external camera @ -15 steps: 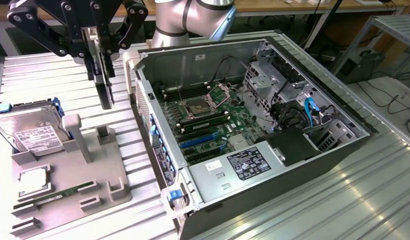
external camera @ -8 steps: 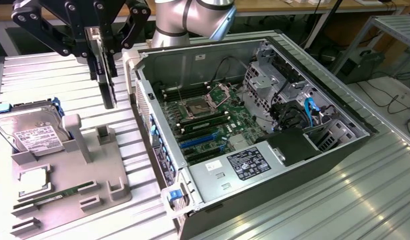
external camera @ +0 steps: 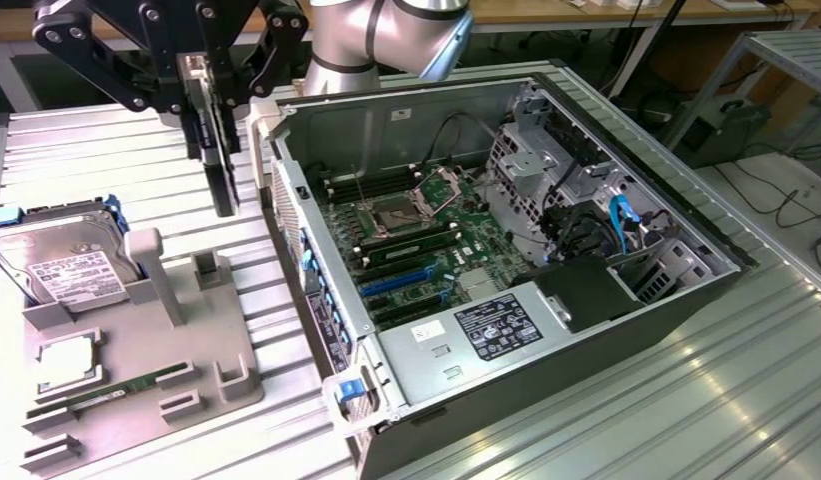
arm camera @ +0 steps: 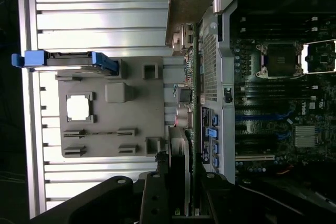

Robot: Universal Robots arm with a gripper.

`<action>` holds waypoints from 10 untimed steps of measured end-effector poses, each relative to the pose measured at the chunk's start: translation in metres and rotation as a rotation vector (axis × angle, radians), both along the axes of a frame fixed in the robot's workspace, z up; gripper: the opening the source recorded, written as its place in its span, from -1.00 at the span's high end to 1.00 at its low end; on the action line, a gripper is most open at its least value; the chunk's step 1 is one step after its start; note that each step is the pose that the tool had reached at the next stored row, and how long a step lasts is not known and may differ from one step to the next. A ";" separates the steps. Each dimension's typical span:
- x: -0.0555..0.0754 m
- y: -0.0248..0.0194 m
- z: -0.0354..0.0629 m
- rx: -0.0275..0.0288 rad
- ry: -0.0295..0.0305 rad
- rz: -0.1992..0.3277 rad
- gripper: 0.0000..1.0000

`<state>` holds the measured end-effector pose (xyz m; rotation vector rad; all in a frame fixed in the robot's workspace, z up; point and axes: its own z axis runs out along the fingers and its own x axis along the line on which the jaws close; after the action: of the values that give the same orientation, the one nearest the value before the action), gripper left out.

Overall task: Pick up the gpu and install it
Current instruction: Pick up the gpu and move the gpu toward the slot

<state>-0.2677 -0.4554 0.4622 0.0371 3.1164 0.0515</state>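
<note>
Exterior view: I'm pinching the gpu [external camera: 223, 170], a thin flat black card with a silver metal bracket at one end, in my gripper [external camera: 210, 95]. Its fingers are pressing together on the card's upper part. The card is hanging on edge in open air, over the ribbed aluminium table [external camera: 730, 380], between the grey moulded parts tray [external camera: 143, 350] and the open black-and-silver computer case [external camera: 424, 90], near the case's rim. Up here there's free room on all sides. Down inside, the long blue expansion slots [external camera: 397, 282] are sitting close beside the case wall, so room looks tight there. My worry is the hanging lower corner clipping that rim on any sideways move — the card reaches well below my fingers.

Wrist view: I'm looking along the gpu [arm camera: 181, 145] edge-on, running away from my gripper [arm camera: 181, 187]. The perforated case wall [arm camera: 210, 61] is showing just beside it. The tray [arm camera: 105, 119] is lying to one side of the card, and the green motherboard [arm camera: 283, 93] with its blue slots [arm camera: 262, 116] to the other. The grip looks narrow — a small tilt in my fingers would, I judge, skew the card against its slot.
</note>
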 end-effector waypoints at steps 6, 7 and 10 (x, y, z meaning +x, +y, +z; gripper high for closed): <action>0.002 0.0000 0.0000 0.0000 0.0000 0.000 0.44; 0.003 0.0000 0.0000 0.0000 0.0000 0.000 0.44; 0.004 0.0000 0.0000 0.0000 0.0000 0.000 0.44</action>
<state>-0.2639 -0.4554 0.4622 0.0370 3.1164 0.0515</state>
